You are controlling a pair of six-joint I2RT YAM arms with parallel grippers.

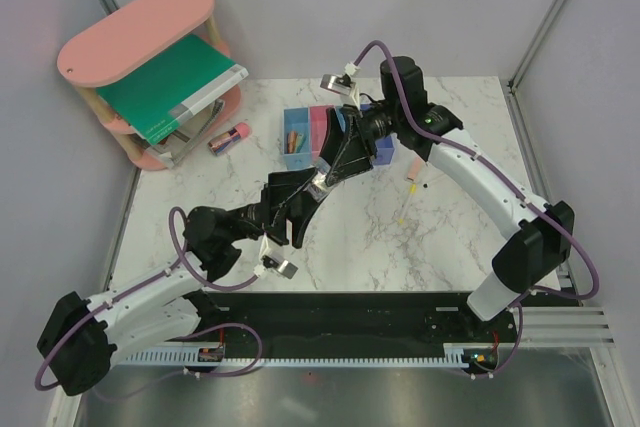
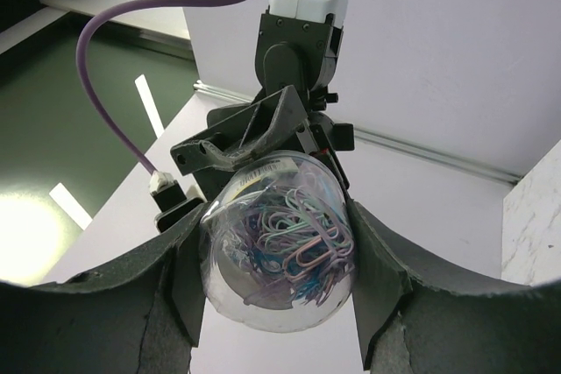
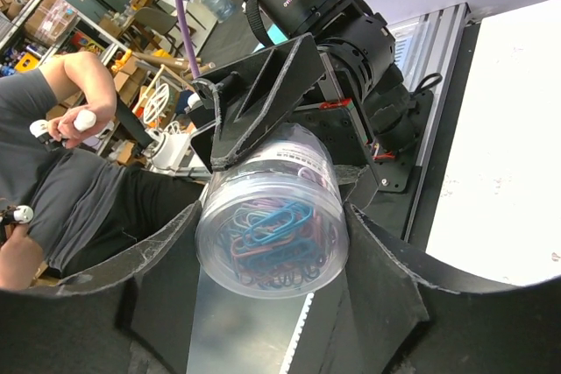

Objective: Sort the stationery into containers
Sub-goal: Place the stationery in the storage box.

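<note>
A clear round jar of coloured paper clips point(image 2: 276, 251) hangs in mid-air between both arms. My left gripper point(image 2: 276, 247) is shut on it, one dark pad on each side. My right gripper point(image 3: 272, 238) is shut on the same jar point(image 3: 270, 234) from the opposite end. In the top view the two grippers meet over the row of containers point(image 1: 300, 127), and the jar is mostly hidden there. Orange sticks point(image 1: 293, 138) lie in the left light blue bin. A pink stubby cylinder point(image 1: 231, 137), a peach stick point(image 1: 412, 164) and a thin yellow stick point(image 1: 402, 213) lie on the marble table.
A pink oval-topped shelf point(image 1: 135, 39) holding a large green book point(image 1: 172, 89) stands at the back left. Grey walls and metal posts close in the table on three sides. A person point(image 3: 53, 172) shows beyond the table in the right wrist view.
</note>
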